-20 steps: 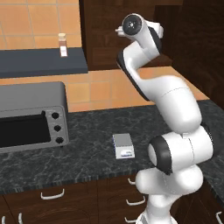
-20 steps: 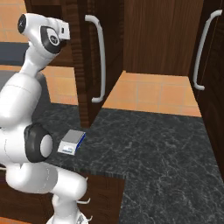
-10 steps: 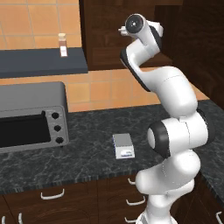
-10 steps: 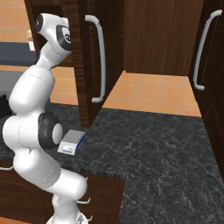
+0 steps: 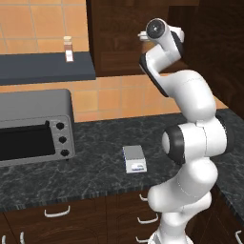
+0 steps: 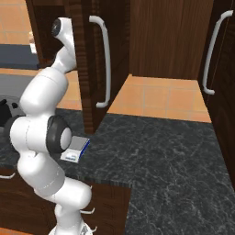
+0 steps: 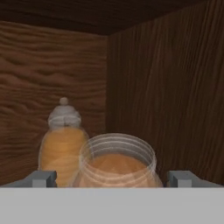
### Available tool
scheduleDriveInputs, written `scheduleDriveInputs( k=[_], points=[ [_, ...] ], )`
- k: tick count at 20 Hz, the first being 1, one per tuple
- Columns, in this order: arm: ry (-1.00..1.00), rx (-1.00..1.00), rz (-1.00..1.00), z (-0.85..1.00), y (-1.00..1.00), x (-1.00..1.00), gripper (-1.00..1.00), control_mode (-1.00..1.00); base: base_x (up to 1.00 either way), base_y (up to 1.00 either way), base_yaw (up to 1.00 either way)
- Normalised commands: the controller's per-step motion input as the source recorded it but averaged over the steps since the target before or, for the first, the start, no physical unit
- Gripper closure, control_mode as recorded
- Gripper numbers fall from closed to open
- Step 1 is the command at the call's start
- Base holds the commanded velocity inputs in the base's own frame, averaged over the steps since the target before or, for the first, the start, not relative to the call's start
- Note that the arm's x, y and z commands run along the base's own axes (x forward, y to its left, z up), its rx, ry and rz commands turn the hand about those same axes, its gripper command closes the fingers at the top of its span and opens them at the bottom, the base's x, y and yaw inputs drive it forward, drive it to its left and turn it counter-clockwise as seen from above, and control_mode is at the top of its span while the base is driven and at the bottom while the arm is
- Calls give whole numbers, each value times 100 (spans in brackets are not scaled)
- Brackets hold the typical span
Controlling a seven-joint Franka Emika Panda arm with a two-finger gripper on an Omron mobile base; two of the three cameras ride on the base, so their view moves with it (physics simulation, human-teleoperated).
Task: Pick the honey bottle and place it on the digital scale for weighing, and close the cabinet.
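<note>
Sitting inside cabinet (image 7: pixel 157 87): honey bottle (image 7: pixel 117 162), amber bottle (image 7: pixel 62 142) behind-left.

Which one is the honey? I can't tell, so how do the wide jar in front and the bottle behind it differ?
The jar is squat, with a wide, pale, open-looking rim; the bottle is taller and narrows to a grey pointed cap. The jar sits nearer, between the hand's fingertips; the bottle stands behind it, to the left. Both hold something amber and sit inside the dark wooden cabinet.
</note>
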Motion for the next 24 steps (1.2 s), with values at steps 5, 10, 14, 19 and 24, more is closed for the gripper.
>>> scheduleDriveInputs(
  k=[5,10,14,19,24],
  points=[
    [2,0,0,-17,-3,27,-100,-100,0,0,0],
    [5,0,0,-1,-30,21,-100,-100,0,0,0],
    [10,0,0,-1,-29,8,-100,-100,0,0,0],
    [13,-1,0,-10,-2,7,100,-100,0,0,0],
    [7,-1,0,-6,0,-4,100,-100,0,0,0]
  ],
)
